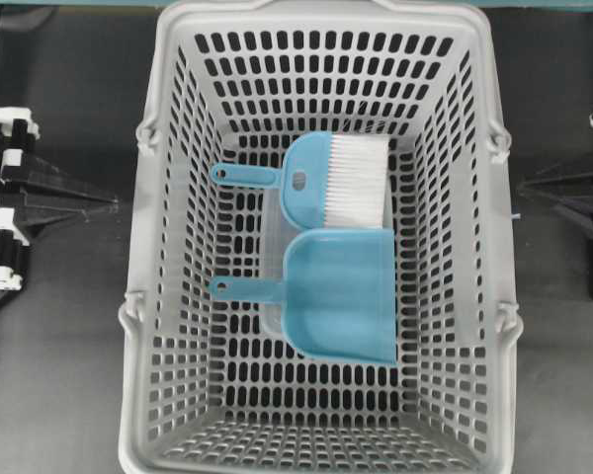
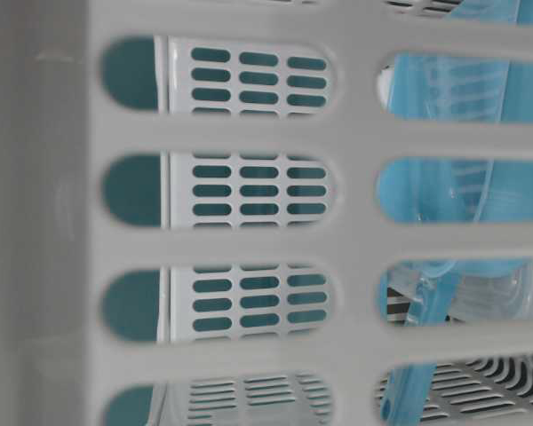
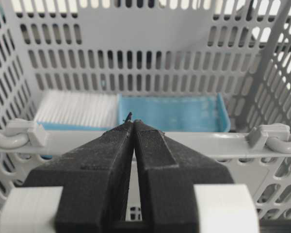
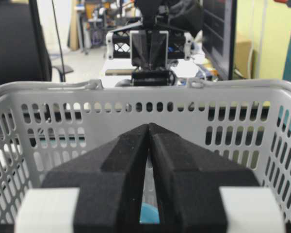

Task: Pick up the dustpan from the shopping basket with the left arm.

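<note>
Lying flat on the slotted floor of the shopping basket (image 1: 168,247), the dustpan (image 1: 338,294) sits near the overhead view's middle, its thin ringed handle pointing toward that view's left. Just above it in that view lies the hand brush (image 1: 326,183), white bristles toward the right, handle parallel to the dustpan's; the two heads look to be touching or nearly so, and a clear plastic piece shows under them. From the left wrist view the dustpan (image 3: 169,112) appears as a blue strip beyond the basket's near rim (image 3: 203,143), with the brush bristles (image 3: 77,109) to its left. The table-level view shows only blurred basket wall (image 2: 53,222) with blue plastic behind the slots.

The left gripper (image 3: 134,122) hangs outside the basket, level with its rim, its fingers (image 3: 111,145) pressed together at the tips and grasping nothing. The right gripper (image 4: 149,127) waits outside the opposite wall (image 4: 63,94), its fingers (image 4: 177,145) likewise clenched and empty. Both arms (image 1: 25,197) stand well apart from the dustpan, over the dark tabletop (image 1: 59,375)
</note>
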